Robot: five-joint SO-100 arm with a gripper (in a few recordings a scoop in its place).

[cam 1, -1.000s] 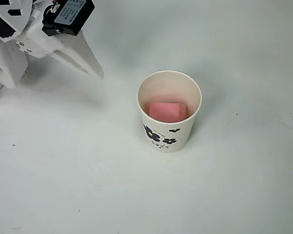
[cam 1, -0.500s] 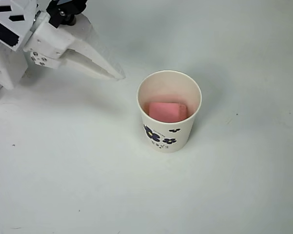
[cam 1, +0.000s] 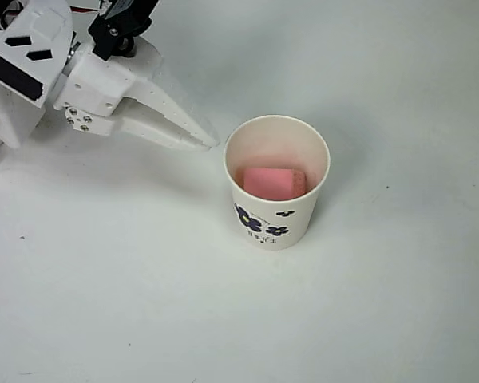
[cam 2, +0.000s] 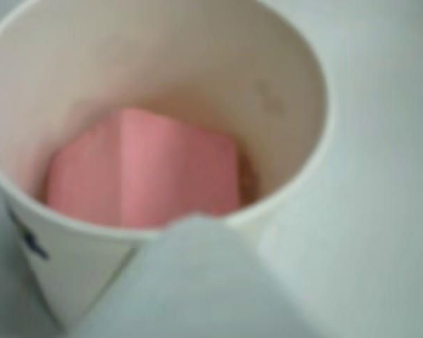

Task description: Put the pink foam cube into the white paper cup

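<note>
The pink foam cube sat at the bottom of the white paper cup, and the hand, fingers drawn together on nothing, hung just beside the rim. That foam looked light and squashy, best pinched across two flat faces; the thin cup seemed easy to tip.

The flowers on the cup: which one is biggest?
On the white paper cup, the leftmost dark blue-purple flower in the overhead view is biggest; the two to its right are clearly smaller.
</note>
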